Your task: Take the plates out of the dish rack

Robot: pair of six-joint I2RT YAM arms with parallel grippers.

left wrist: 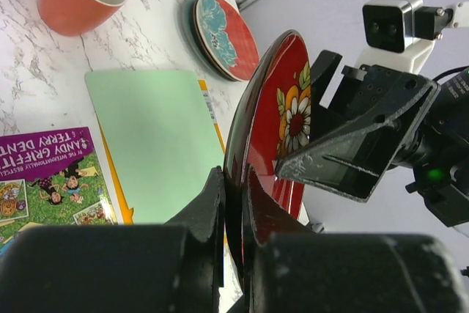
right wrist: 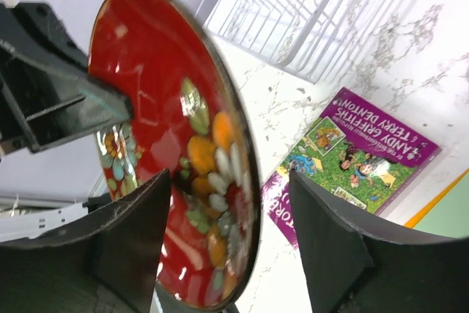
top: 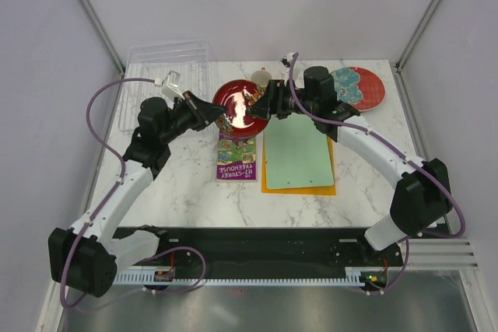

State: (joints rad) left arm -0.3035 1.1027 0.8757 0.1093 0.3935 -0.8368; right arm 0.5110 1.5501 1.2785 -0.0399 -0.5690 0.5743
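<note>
The red plate (top: 240,104) with a flower pattern is face up in the air between my two grippers. My left gripper (left wrist: 236,188) is shut on its rim, and also shows in the top view (top: 220,111). My right gripper (right wrist: 231,210) is open with its jaws astride the opposite rim, one finger (right wrist: 139,218) by the plate's face and the other (right wrist: 330,232) well clear of its back. The teal plate with red patches (top: 359,87) lies at the far right on a grey-green plate (left wrist: 187,23). No plate shows in the clear dish rack (top: 167,75) at the far left.
An orange cup (top: 261,78) stands just behind the red plate. A green board (top: 298,153) lies on an orange sheet below the right gripper. A purple book (top: 237,157) lies below the red plate. Enclosure walls stand close on both sides.
</note>
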